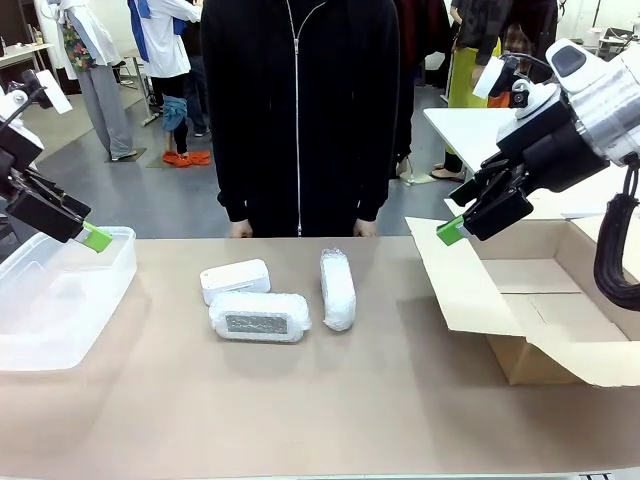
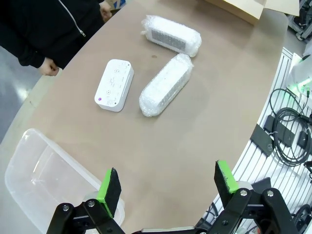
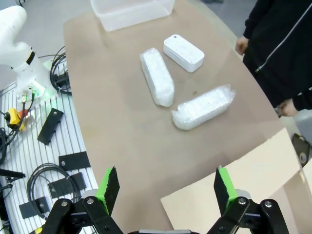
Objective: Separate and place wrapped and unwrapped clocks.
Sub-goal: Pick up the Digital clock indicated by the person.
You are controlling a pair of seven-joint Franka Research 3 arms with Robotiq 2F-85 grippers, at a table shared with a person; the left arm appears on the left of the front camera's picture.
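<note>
Bare clock: you see the smooth white plastic oblong clock with rounded corners [image 1: 235, 280] lying mid-table.
Wrapped clocks: one bubble-wrapped oblong clock [image 1: 259, 316] lies just in front of it, a second bubble-wrapped clock [image 1: 338, 289] lies beside it.
Left gripper [image 2: 168, 183]: jaws spread wide, empty, above your clear plastic tub [image 1: 60, 300].
Right gripper [image 3: 165, 185]: jaws spread wide, empty, over the brown cardboard box [image 1: 540, 310].

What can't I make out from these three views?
Cardboard box: front view, cut off by the right edge; inside partly behind the right arm.
Plastic bin: front view, cut off by the left edge.
Near wrapped clock and right wrapped clock: faces blurred by bubble wrap, every view.
Bare clock: left wrist view, markings too small to read.
</note>
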